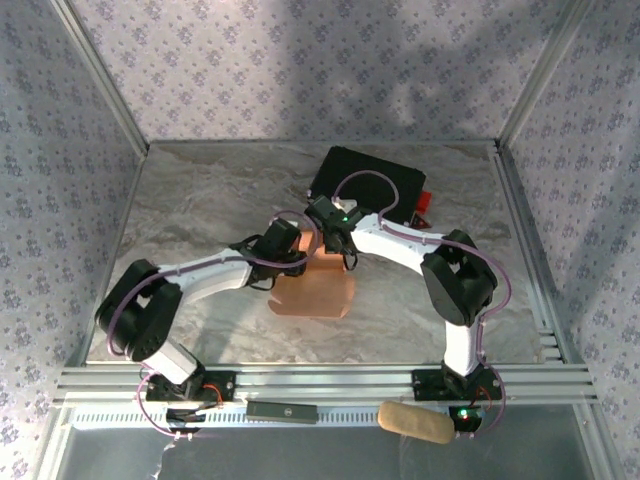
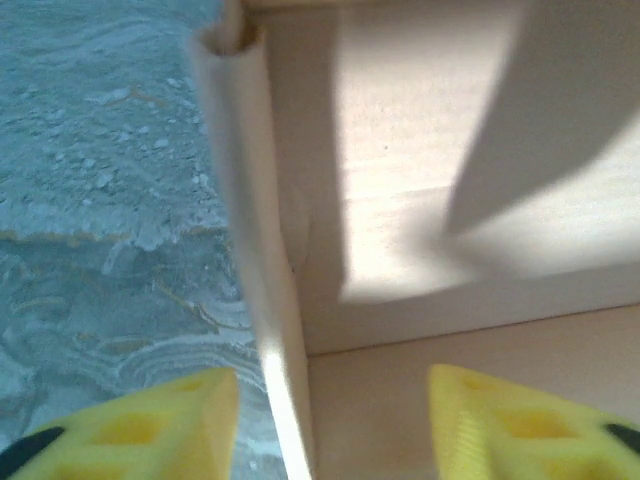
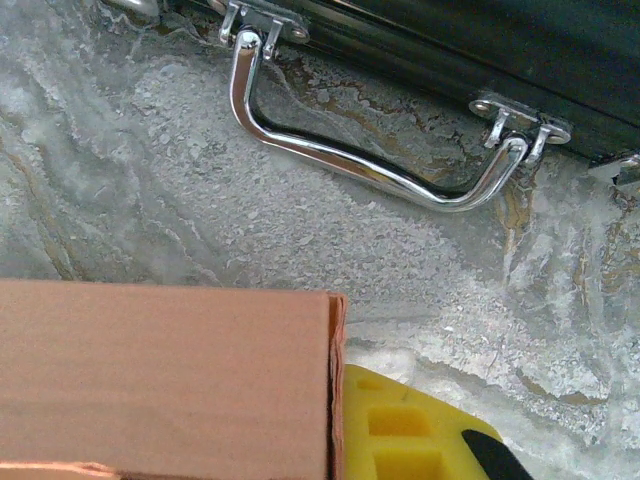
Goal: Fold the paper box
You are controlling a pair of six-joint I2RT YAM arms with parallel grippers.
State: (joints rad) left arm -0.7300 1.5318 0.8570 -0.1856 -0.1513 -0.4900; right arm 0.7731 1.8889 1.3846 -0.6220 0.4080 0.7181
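The paper box (image 1: 318, 292) is salmon-orange cardboard, partly raised, lying mid-table between both arms. My left gripper (image 1: 303, 262) is at its left rear corner. In the left wrist view its yellow fingers (image 2: 185, 425) are apart, and the left gripper (image 2: 335, 425) straddles an upright wall (image 2: 255, 250) of the box without touching it, so it is open. My right gripper (image 1: 345, 258) is at the box's back edge. In the right wrist view one yellow finger (image 3: 410, 425) presses against the doubled wall edge (image 3: 337, 380). The other finger is hidden behind the cardboard (image 3: 160, 380).
A black hard case (image 1: 370, 185) lies just behind the box, its chrome handle (image 3: 350, 170) facing it, with a red piece (image 1: 425, 205) at its right end. A tan roll (image 1: 415, 422) and a black bar (image 1: 282, 410) rest on the front rail. Metal frame posts border the table.
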